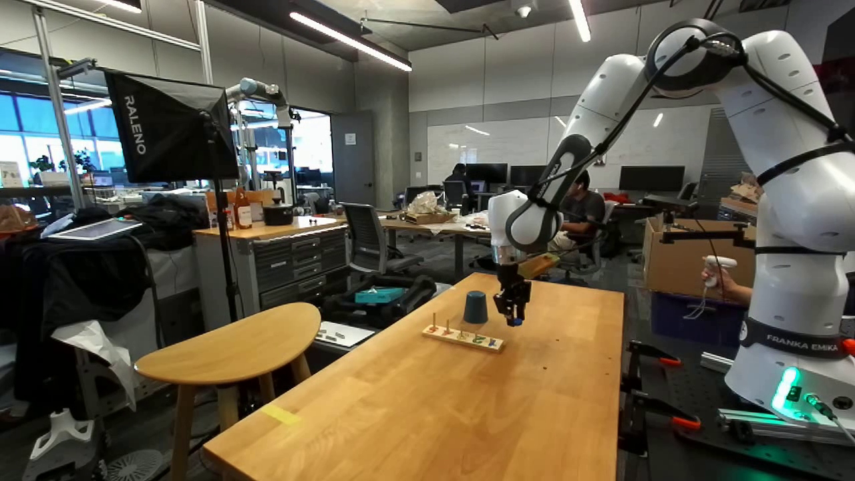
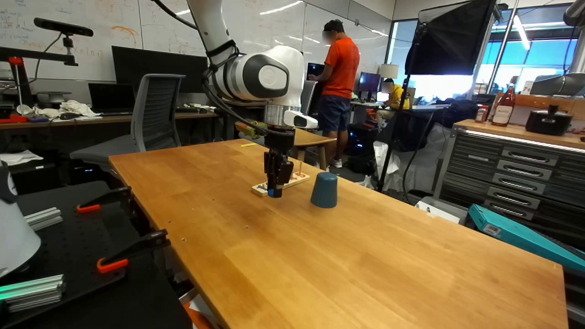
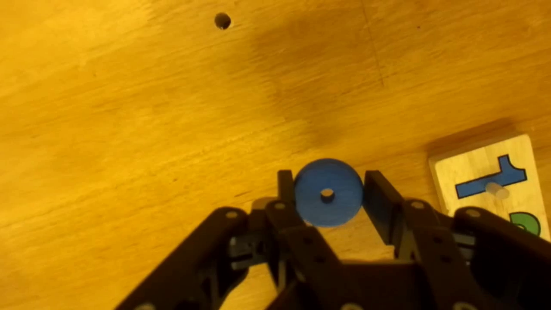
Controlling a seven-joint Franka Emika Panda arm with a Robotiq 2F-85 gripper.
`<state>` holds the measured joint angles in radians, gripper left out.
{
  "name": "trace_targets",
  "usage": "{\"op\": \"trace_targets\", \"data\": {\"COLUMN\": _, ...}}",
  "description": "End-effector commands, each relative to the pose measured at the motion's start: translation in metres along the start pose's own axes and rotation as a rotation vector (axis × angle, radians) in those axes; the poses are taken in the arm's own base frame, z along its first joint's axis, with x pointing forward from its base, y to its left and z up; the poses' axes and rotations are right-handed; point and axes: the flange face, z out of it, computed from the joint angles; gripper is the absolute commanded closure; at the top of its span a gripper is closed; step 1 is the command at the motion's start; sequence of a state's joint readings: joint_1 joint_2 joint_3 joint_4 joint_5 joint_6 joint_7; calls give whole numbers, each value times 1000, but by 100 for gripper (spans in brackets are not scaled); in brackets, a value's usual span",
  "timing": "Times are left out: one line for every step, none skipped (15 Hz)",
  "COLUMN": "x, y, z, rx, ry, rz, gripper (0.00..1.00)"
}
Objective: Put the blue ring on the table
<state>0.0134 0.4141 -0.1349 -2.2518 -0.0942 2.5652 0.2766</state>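
The blue ring [image 3: 327, 171] is a blue disc with a small centre hole, between both fingertips in the wrist view. My gripper [image 3: 329, 184] is opening around it, a pad at each side. The ring shows as a small blue spot at the fingertips in both exterior views [image 1: 515, 322] [image 2: 270, 193]. My gripper [image 1: 513, 316] points down over the far part of the honey-coloured table [image 1: 454, 414]. The ring appears a little above the table top; the exact gap is hard to tell.
A pale wooden peg base [image 1: 461, 339] with numbers and upright pegs lies beside the gripper; its end with a blue "1" shows in the wrist view [image 3: 447, 172]. An upside-down blue-grey cup [image 2: 324, 189] stands near it. Clamps [image 2: 112, 265] grip the robot's side. A small oval table [image 1: 227, 347] stands alongside.
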Motion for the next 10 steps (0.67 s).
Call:
{"op": "trace_targets", "data": {"x": 10, "y": 4, "z": -37, "rx": 7, "ry": 45, "rz": -9, "gripper": 23}}
{"op": "trace_targets", "data": {"x": 13, "y": 6, "z": -54, "rx": 4, "ry": 72, "rz": -15, "gripper": 14}}
{"op": "trace_targets", "data": {"x": 18, "y": 10, "z": -80, "rx": 4, "ry": 108, "rz": -28, "gripper": 7}}
{"op": "trace_targets", "data": {"x": 22, "y": 16, "z": -103, "rx": 8, "ry": 137, "rz": -39, "gripper": 0}}
{"op": "trace_targets", "data": {"x": 25, "y": 18, "z": -123, "rx": 10, "ry": 169, "rz": -63, "gripper": 0}}
{"op": "trace_targets", "data": {"x": 25, "y": 21, "z": -146, "rx": 21, "ry": 185, "rz": -89, "gripper": 0}}
{"op": "trace_targets", "data": {"x": 23, "y": 23, "z": -171, "rx": 42, "ry": 195, "rz": -121, "gripper": 0}}
{"op": "trace_targets", "data": {"x": 19, "y": 26, "z": -195, "rx": 64, "ry": 192, "rz": -166, "gripper": 0}}
{"op": "trace_targets", "data": {"x": 14, "y": 28, "z": -214, "rx": 83, "ry": 175, "rz": -211, "gripper": 0}}
{"op": "trace_targets", "data": {"x": 9, "y": 30, "z": -222, "rx": 92, "ry": 137, "rz": -244, "gripper": 0}}
